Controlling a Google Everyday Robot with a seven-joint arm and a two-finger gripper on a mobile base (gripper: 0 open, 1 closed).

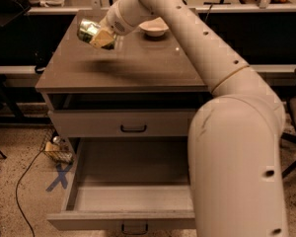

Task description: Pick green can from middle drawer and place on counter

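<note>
My gripper (99,35) is opening to let go of the green can (89,30), which is tilted in the air above the left part of the counter (138,65). A shadow lies on the counter below it. The can is green with pale markings. The middle drawer (133,191) is pulled out wide at the bottom, and its flat grey floor shows nothing on it. My arm hides the drawer's right part.
A pale round bowl (153,27) sits on the counter's far side. A shut drawer front with a dark handle (133,128) is below the counter. A small basket and cable lie on the floor at left (56,151). A chair base is at right.
</note>
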